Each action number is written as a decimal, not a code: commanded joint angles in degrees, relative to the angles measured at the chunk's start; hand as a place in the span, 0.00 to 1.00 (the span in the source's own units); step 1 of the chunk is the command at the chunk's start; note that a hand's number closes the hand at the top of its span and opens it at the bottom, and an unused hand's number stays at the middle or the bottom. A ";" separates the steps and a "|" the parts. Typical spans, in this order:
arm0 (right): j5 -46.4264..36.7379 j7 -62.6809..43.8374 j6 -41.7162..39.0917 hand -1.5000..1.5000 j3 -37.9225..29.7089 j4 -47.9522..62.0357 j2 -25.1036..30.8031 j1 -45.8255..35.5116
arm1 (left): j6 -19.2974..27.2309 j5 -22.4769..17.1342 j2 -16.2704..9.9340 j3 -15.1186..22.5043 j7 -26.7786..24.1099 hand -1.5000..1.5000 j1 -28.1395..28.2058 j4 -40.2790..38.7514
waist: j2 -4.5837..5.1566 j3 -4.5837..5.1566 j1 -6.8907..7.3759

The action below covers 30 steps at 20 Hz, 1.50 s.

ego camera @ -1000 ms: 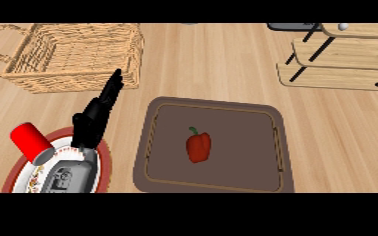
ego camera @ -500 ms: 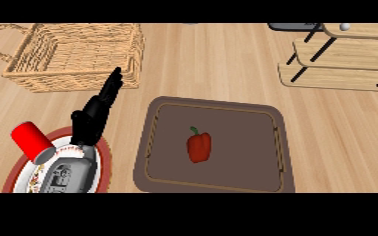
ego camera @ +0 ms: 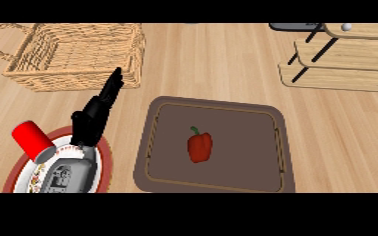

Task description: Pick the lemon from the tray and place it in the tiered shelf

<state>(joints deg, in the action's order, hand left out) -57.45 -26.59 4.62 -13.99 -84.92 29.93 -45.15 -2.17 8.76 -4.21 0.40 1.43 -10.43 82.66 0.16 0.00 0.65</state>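
Resting at lower left over the plate (ego camera: 18, 172), left hand (ego camera: 100, 111) with straight fingers, holding nothing; needing a reach right to the red pepper (ego camera: 200, 146), no lemon, lying mid-tray (ego camera: 159, 130), then the tiered shelf (ego camera: 332, 60) at upper right.

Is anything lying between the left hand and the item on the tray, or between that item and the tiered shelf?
Nothing visible blocks either path. The left hand is left of the tray, whose only item is a red pepper, not a lemon. Bare counter lies between it and the tiered shelf.
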 commanded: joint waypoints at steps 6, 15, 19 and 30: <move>12.37 11.32 14.29 1.00 -9.40 9.53 -4.50 -0.72 | 0.93 0.90 1.79 1.59 -0.20 0.50 1.06 0.47 | 0.01 -0.09 -0.03; 18.92 22.24 15.19 1.00 -12.39 28.43 3.06 -8.67 | 1.63 1.90 1.38 0.40 -1.83 0.50 -1.21 -3.65 | 0.09 0.00 -0.12; 8.10 14.84 19.49 1.00 -9.34 30.34 4.65 -2.99 | -0.28 0.19 0.24 0.15 1.29 0.50 -0.20 1.15 | 0.15 0.10 0.06; 14.36 10.61 20.57 0.00 -12.75 24.19 5.02 0.06 | -0.39 0.24 0.51 1.02 3.35 0.50 2.71 5.80 | -0.35 0.00 -0.51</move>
<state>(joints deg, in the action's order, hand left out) -45.79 -14.35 26.28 -25.97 -56.44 34.92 -46.44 -1.57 9.63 -3.21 0.95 2.29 -9.86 83.95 0.01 -0.01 0.22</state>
